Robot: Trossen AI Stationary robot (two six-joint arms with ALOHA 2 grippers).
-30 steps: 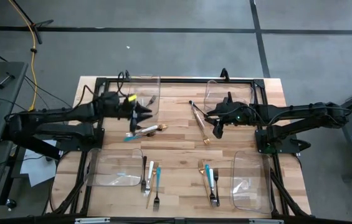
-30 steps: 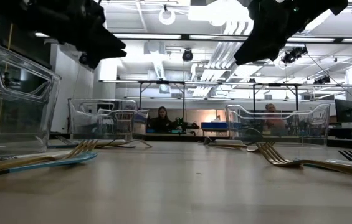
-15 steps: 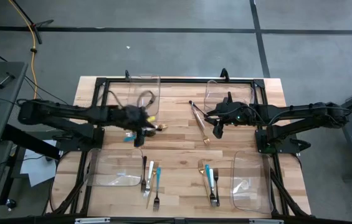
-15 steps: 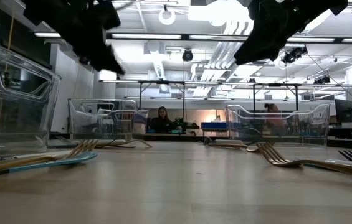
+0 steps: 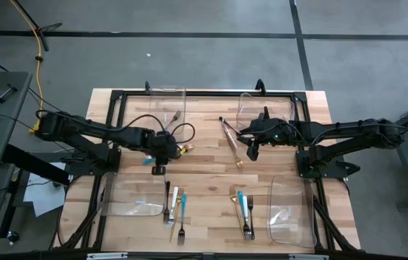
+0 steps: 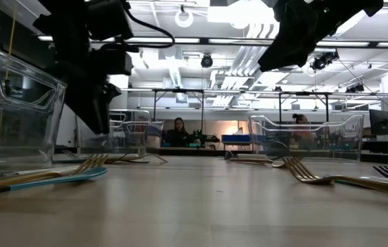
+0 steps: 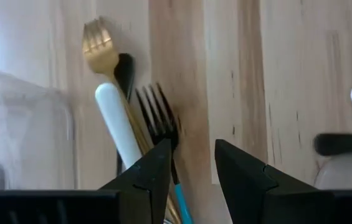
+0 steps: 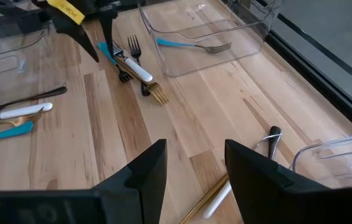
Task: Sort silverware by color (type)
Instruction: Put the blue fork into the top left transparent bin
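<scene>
The light wooden slatted bench (image 5: pixel 211 155) carries four clear rectangular plastic bins, one towards each corner, and both dark arms reach in over it from opposite sides.

The left gripper (image 5: pixel 158 167) hangs above the bench just over a small cluster of silverware: a white-handled utensil (image 7: pixel 116 127), a gold fork (image 7: pixel 98 46), a dark steel fork (image 7: pixel 158 115) and a teal handle (image 7: pixel 180 205) that lie crossing one another directly ahead of its fingertips. Its fingers stand apart with bare wood between them and grip nothing. The clear bin (image 5: pixel 166 108) just beyond this gripper holds a single teal-handled fork (image 5: pixel 175 115).

The right gripper (image 5: pixel 251 152) waits above the bench on the other side, well apart from the left one, its fingers likewise parted and empty. Just beside it, towards the bench's middle, lie a dark utensil with a long gold-handled piece (image 5: pixel 231 139) ending in a gold fork head (image 5: pixel 239 165). Another clear bin (image 5: pixel 261 108) sits just behind it.

Nearer the front edge, below the left gripper, a group of dark, white-handled and teal-handled forks (image 5: pixel 174 209) lies beside an empty clear bin. Below the right gripper, a second group of gold, teal and dark pieces (image 5: pixel 242 209) lies beside the fourth bin (image 5: pixel 292 209).
</scene>
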